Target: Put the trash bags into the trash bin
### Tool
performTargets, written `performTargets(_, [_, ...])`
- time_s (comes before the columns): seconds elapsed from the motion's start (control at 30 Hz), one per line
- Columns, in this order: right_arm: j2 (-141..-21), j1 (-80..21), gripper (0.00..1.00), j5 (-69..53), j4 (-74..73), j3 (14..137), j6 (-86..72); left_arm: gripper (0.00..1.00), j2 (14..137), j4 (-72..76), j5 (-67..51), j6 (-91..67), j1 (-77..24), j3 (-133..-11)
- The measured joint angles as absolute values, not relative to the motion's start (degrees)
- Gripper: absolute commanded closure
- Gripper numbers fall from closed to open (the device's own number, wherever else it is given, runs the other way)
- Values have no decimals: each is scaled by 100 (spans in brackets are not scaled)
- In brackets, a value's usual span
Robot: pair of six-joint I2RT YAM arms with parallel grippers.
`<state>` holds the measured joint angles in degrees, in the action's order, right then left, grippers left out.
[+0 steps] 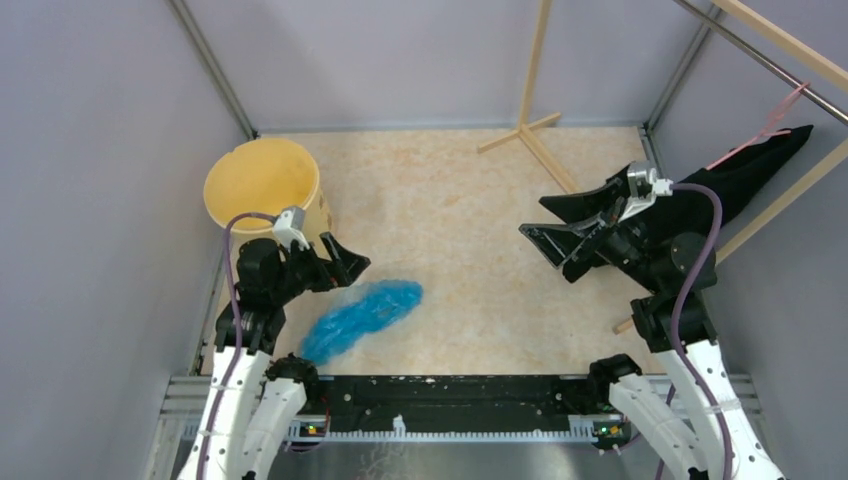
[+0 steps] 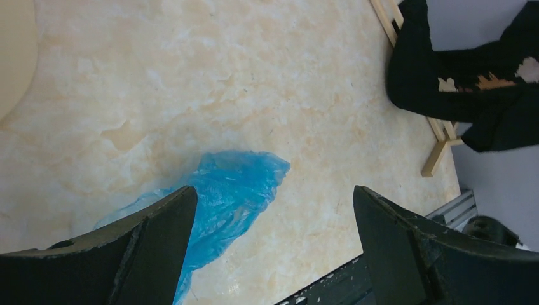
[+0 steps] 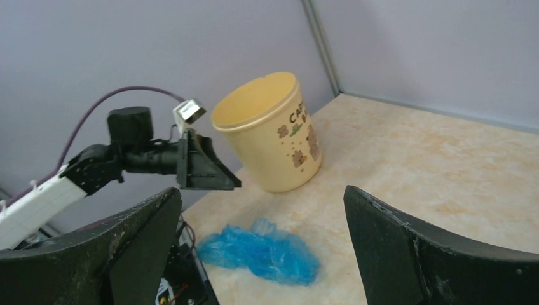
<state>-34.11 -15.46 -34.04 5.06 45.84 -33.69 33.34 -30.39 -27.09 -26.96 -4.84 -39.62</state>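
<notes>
Left gripper: your jaws stand wide apart and hold nothing. In the left wrist view the two dark fingers frame the bottom of the picture with part of the blue bag and marbled table between their tips.

Trash bag: light-blue, crumpled into a long flat heap, lying on the table. It sits just below and slightly ahead of your left gripper. In the left wrist view its near end runs under the left-hand finger, and its far tip reaches into the gap between the fingers. From the right wrist view the left gripper hangs above the bag, apart from it.

Trash bin: pale-yellow bucket with printed sides, upright, mouth open. It stands just beside your left gripper, on its far-left side, near the corner of the enclosure. Only a sliver of it shows at the left wrist camera's upper-left edge.

Right gripper: also spread wide, nothing in it. It is raised and points across the table toward the bin. The bag lies well apart from it, ahead and lower.

Behind your right gripper, a black cloth drapes over a wooden frame.
</notes>
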Motion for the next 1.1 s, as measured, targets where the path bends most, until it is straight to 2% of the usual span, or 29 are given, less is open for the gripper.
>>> performTargets(0.17, [-3811, -1688, 1, -4069, 742, 4777, -3457, 1, 3511, -2982, -2224, -3208, -484, -3684])
performTargets(0.27, [-4187, -2377, 1, -3918, 556, 5096, -3201, 1, 3570, -2945, -1848, -3586, -484, -3326])
performTargets(0.4, [-4873, -4086, 1, -3006, 8, 5594, -2521, 1, 3885, -2969, -1411, -3883, -484, -3061])
performTargets(0.5, [-5664, -4882, 1, -2134, -290, 5883, -2134, 1, 4145, -3017, -1223, -3972, -484, -3059])
performTargets(0.63, [-7229, -5256, 3, -1372, -405, 6104, -1959, 1, 4163, -3028, -1164, -4038, -484, -3059])
performTargets(0.77, [-8680, -5306, 5, -1181, -259, 5896, -1938, 1, 3913, -3105, -1050, -4058, -484, -3059])
performTargets(0.93, [-9354, -5780, 5, -858, 274, 5284, -1490, 1, 3341, -3111, -797, -4086, -484, -3059])
performTargets(1.03, [-9588, -6274, 14, -281, 580, 5264, -1074, 1, 3105, -3039, -755, -4084, -484, -3039])
performTargets(1.1, [-9762, -6517, 15, 60, 657, 5345, -838, 1, 3050, -2987, -764, -4075, -484, -3030])
